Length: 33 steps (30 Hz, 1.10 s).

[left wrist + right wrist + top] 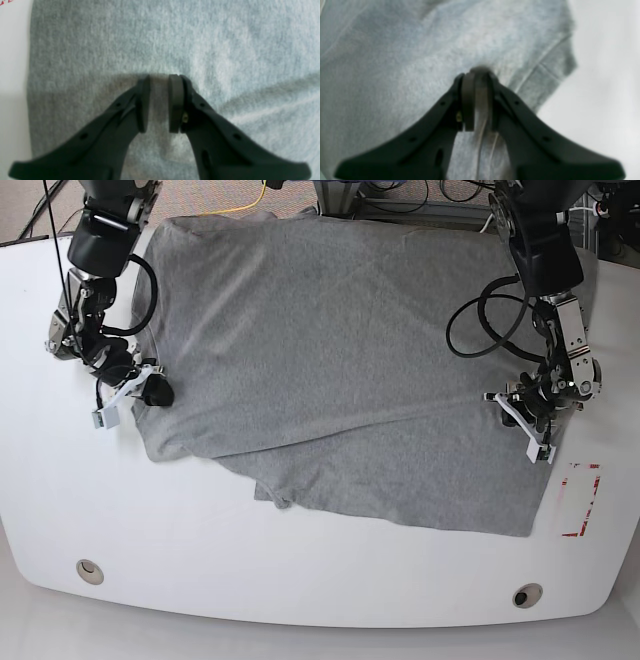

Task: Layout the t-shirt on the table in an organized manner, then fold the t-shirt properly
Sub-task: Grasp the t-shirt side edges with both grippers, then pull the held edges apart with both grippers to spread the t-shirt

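Big glossy white desk point(300, 580) with curved edges carries everything; its far edge is cut off at the top of the base view, cables and floor beyond.

Large heather-grey jersey t-shirt point(340, 350) is spread over most of the desk's far half, roughly flat but skewed. The near hem runs diagonally, and a layer is folded over along a crease from the left edge toward the right side. Its far edge shows just below the top of the base view, with no collar to make out; can't tell where the neck is.

Right arm, on the base view's left, reaches down from the top corner, wrist bent toward the shirt's side edge. Right end effector point(478, 75) is clamped on a pinch of grey cloth near the sleeve hem; fabric bunches between the pads. Blurry, so layer count is unclear.

Left arm, on the base view's right, hangs down with looped black cable, tool held over the shirt's other side. Left end effector point(159, 77) has its pads slightly apart, tips down above the fabric; whether any cloth is caught between them I cannot tell.

Red tape rectangle point(580, 500) sits just beside the shirt's near right corner. Two round metal grommets point(89, 569) sit near the front edge.
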{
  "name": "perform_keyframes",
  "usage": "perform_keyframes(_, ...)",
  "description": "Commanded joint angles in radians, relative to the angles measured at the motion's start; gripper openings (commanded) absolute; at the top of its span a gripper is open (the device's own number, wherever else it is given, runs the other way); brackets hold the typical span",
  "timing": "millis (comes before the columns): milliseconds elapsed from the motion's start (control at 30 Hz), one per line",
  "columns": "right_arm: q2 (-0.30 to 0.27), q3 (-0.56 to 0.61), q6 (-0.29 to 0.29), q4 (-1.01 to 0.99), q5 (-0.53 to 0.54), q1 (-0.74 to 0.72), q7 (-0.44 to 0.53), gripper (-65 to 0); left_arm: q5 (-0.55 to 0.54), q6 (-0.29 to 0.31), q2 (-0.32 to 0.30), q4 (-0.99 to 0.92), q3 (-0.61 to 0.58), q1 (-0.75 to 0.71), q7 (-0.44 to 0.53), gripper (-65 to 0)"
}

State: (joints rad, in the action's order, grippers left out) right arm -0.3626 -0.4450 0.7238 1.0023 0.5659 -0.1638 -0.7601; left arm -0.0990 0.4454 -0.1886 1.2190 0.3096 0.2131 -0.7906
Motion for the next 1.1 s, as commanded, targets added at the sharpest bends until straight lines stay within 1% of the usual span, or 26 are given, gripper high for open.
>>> perform_keyframes(0, -0.074, -0.002, -0.026, -0.099, -0.045, -0.056, 0.018, -56.1, -0.009, 0.0, -0.004, 0.009, -0.023, 0.019, 0.01, -54.3)
perform_keyframes(133, -0.12, -0.001, -0.026, -0.196, -0.045, -0.099, 0.063, -56.1, -0.009, -0.001, -0.002, 0.008, -0.051, 0.021, 0.01, -54.3)
perform_keyframes(167, -0.14, 0.001, -0.026, -0.224, -0.045, -0.119, 0.08, -56.1, -0.009, -0.001, -0.002, 0.008, -0.063, 0.022, 0.01, -54.3)
perform_keyframes(267, -0.171, 0.025, -0.026, -0.28, -0.086, -0.17, 0.112, -56.1, -0.008, -0.001, 0.021, 0.005, -0.086, 0.053, 0.01, -54.2)
perform_keyframes(467, -0.192, 0.068, -0.026, -0.349, -0.175, -0.262, 0.164, -56.1, -0.008, -0.003, 0.05, -0.038, -0.089, 0.096, 0.01, -54.2)
perform_keyframes(600, -0.197, 0.071, -0.026, -0.349, -0.178, -0.293, 0.164, -55.8, -0.008, -0.003, 0.065, -0.086, -0.089, 0.138, 0.01, -54.2)
perform_keyframes(700, -0.197, 0.068, -0.026, -0.339, -0.177, -0.31, 0.161, -50.1, -0.009, -0.003, 0.067, -0.095, -0.089, 0.164, 0.01, -54.2)
perform_keyframes(833, -0.194, 0.067, -0.026, -0.276, -0.175, -0.31, 0.15, -36.6, -0.014, -0.003, 0.067, -0.09, -0.089, 0.181, 0.009, -54.0)
perform_keyframes(933, -0.189, 0.056, -0.026, -0.196, -0.175, -0.305, 0.089, -26.6, -0.015, 0.002, 0.067, -0.09, -0.088, 0.197, 0.006, -52.6)
perform_keyframes(1000, -0.186, 0.035, -0.026, -0.145, -0.175, -0.291, 0.037, -23.3, -0.015, 0.002, 0.064, -0.081, -0.083, 0.2, -0.002, -49.6)
perform_keyframes(1033, -0.183, 0.027, -0.026, -0.129, -0.174, -0.285, 0.024, -23.1, -0.015, 0.002, 0.062, -0.075, -0.083, 0.2, -0.006, -48.5)
perform_keyframes(1067, -0.166, 0.002, -0.026, -0.086, -0.168, -0.27, -0.012, -23.0, -0.015, 0.002, 0.062, -0.052, -0.08, 0.199, -0.019, -45.7)
